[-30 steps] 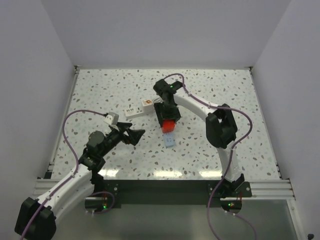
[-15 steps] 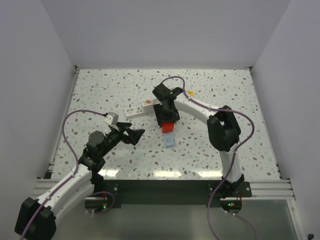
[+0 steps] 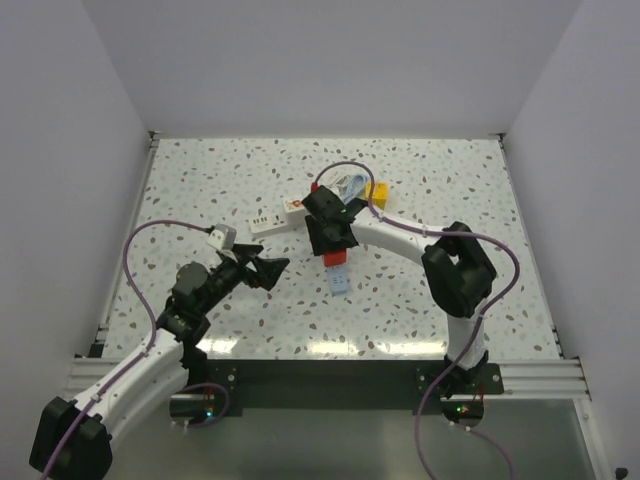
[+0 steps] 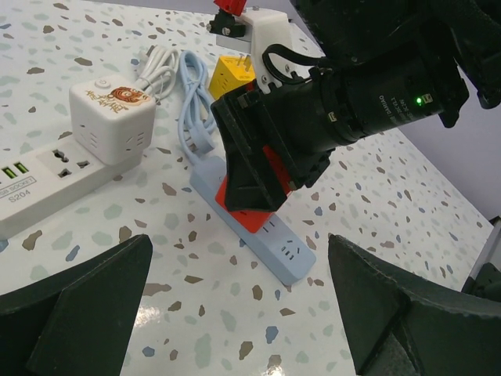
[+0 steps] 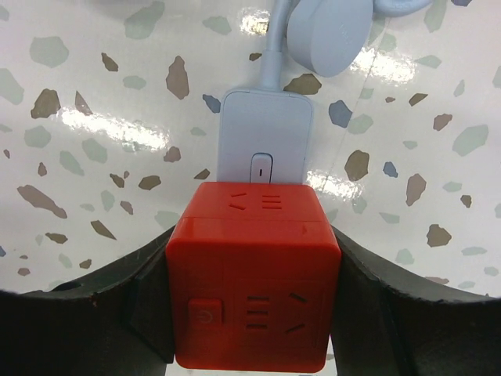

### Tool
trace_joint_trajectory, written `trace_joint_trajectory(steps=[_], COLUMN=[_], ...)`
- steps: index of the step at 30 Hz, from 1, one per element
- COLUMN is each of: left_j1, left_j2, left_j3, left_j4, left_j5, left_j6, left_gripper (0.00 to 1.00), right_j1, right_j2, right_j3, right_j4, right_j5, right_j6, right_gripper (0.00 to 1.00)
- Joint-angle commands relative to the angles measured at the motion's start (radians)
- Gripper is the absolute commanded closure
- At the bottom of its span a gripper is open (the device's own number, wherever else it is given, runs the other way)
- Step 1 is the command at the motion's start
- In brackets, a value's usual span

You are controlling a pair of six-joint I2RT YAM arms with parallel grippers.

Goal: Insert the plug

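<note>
Red plastic cube plug [image 5: 254,274] is clamped in the right tool [image 5: 254,313], right over the pale-blue plastic power strip [image 5: 264,137] lying on the speckled worktop [image 3: 450,180] with its long axis crossing the tool's fingers [image 5: 78,321], while the farther left tool [image 4: 239,313] hangs spread apart.

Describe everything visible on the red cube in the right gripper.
The red cube is a glossy plastic adapter with rounded edges. One face shows socket slots and a small square button; the adjoining face shows more slots. The right gripper clamps it, one dark finger on each side. It sits over the pale blue power strip, just short of the strip's switch. Prong seating is hidden.
</note>
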Motion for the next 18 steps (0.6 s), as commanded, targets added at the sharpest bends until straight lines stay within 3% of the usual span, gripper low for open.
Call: trace_joint_trajectory(steps=[1, 18], left_j1=[0.006, 0.006], left_j2=[-0.010, -0.024], left_j3=[0.002, 0.002], left_j4=[-0.012, -0.021], left_j5=[-0.010, -0.020], left_j6=[0.015, 0.013], left_gripper=[0.00, 0.00], right_j1=[0.000, 0.065], right_j2=[0.166, 0.041], right_j3=[-0.149, -0.407], right_j4=[0.226, 0.387], right_j5=[0.023, -0.001], right_j6=[-0.078, 0.011], right_gripper=[1.00, 1.00])
